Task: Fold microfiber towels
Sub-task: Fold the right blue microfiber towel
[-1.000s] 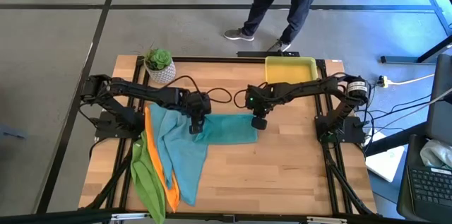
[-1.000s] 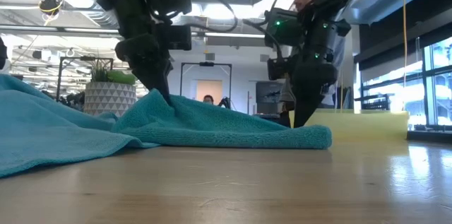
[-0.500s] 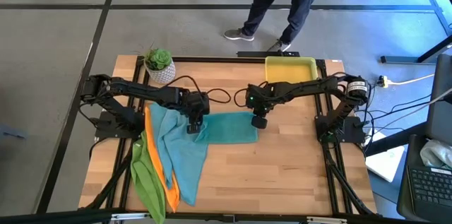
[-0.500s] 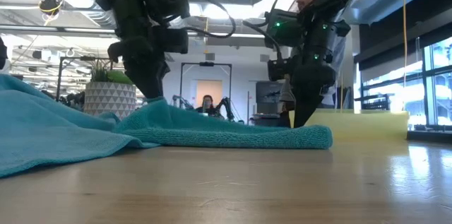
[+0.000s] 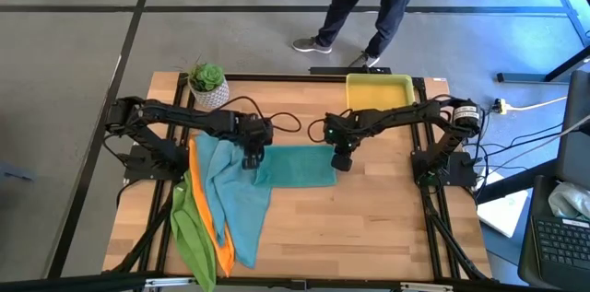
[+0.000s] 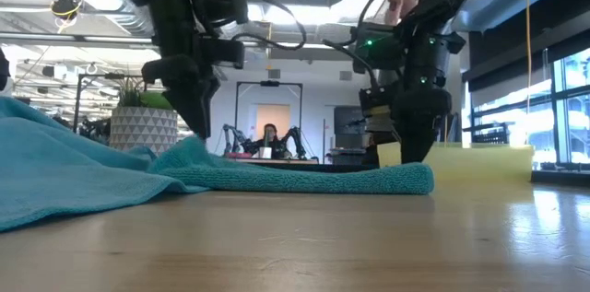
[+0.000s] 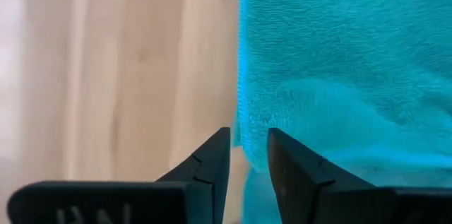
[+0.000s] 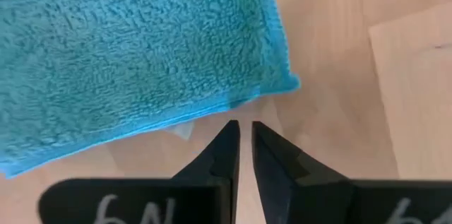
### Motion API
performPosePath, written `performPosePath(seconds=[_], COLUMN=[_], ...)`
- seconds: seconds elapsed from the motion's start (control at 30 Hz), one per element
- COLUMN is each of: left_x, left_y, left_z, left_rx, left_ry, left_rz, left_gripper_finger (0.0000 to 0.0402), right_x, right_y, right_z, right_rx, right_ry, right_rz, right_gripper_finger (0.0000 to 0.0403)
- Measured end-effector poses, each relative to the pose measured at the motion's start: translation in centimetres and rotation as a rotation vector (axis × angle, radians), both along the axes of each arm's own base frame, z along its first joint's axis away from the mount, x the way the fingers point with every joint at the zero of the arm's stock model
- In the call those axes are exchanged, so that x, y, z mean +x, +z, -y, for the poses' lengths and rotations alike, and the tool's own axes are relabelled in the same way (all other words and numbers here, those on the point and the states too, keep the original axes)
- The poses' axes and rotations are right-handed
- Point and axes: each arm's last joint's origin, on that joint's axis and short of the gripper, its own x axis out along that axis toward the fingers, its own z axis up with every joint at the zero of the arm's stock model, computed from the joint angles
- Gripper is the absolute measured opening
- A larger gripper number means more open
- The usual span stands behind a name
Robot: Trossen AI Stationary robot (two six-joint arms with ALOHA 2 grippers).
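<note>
A folded teal towel (image 5: pixel 295 165) lies flat mid-table, a low hump at its left end (image 6: pixel 198 149). My left gripper (image 5: pixel 249 159) points down over that left edge, fingers open either side of the hem (image 7: pixel 240 111), just clear of it. My right gripper (image 5: pixel 342 161) stands at the towel's far right corner (image 8: pixel 282 83), with a narrow gap between its fingers (image 8: pixel 245 131) over bare wood. More towels lie at the left: teal (image 5: pixel 235 209), orange (image 5: pixel 219 237) and lime green (image 5: pixel 189 227), the last draping over the near edge.
A yellow tray (image 5: pixel 378 89) sits at the far right and a potted plant (image 5: pixel 208 85) at the far left. A person (image 5: pixel 369 6) stands beyond the far edge. Bare wood (image 5: pixel 369 227) lies near and right of the folded towel.
My left gripper has let go of the folded towel's left end. The peak that stood up under it has sunk to a low hump on the table. The rest of the towel has stayed where it was.
</note>
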Motion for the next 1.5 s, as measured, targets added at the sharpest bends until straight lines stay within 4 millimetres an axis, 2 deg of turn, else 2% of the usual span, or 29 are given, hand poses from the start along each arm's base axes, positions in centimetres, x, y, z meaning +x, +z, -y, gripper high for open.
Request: performPosePath(seconds=[0.2, 0.3, 0.37, 0.43, 0.53, 0.77, 0.97, 1.2, 1.33, 1.5], left_x=[-0.1, 0.4, 1.0, 1.4, 1.6, 0.5, 0.4, -0.2, -1.3, -1.7], left_y=[1.4, 2.3, 2.5, 2.6, 2.1, -0.1, -0.6, -1.9, -3.0, -3.3], left_z=[-1.0, -1.4, -1.0, -0.1, 1.2, 3.5, 5.6, 7.3, 7.8, 8.3], left_rx=[0.071, 0.019, -0.053, -0.119, -0.124, -0.175, -0.198, -0.228, -0.241, -0.249], left_ry=[0.018, 0.096, 0.096, 0.049, 0.001, 0.029, 0.01, 0.032, 0.073, 0.098], left_rz=[-0.061, -0.002, 0.067, 0.108, 0.122, 0.064, 0.07, 0.092, 0.03, 0.0], left_gripper_finger=[0.0087, 0.0087, 0.0087, 0.0087, 0.0083, 0.0084, 0.0081, 0.0082, 0.0079, 0.0078], right_x=[0.7, 1.3, 1.7, 2.1, 2.6, 4.1, 4.4, 4.4, 4.3, 3.7], right_y=[3.6, 5.1, 5.4, 5.2, 4.6, 2.8, 1.4, -1.2, -1.6, -1.6], right_z=[0.1, 0.0, -0.4, -0.9, -1.8, -4.7, -6.8, -7.2, -7.2, -7.0], right_rx=[-0.008, 0.008, 0.032, 0.046, 0.09, 0.18, 0.182, 0.201, 0.216, 0.224], right_ry=[0.015, 0.031, 0.029, 0.038, 0.058, 0.145, 0.201, 0.175, 0.161, 0.168], right_rz=[0.102, 0.234, 0.283, 0.292, 0.295, 0.3, 0.257, 0.144, 0.108, 0.048], right_gripper_finger=[0.0042, 0.0042, 0.0042, 0.0042, 0.0042, 0.0042, 0.0042, 0.0042, 0.0042, 0.0042])
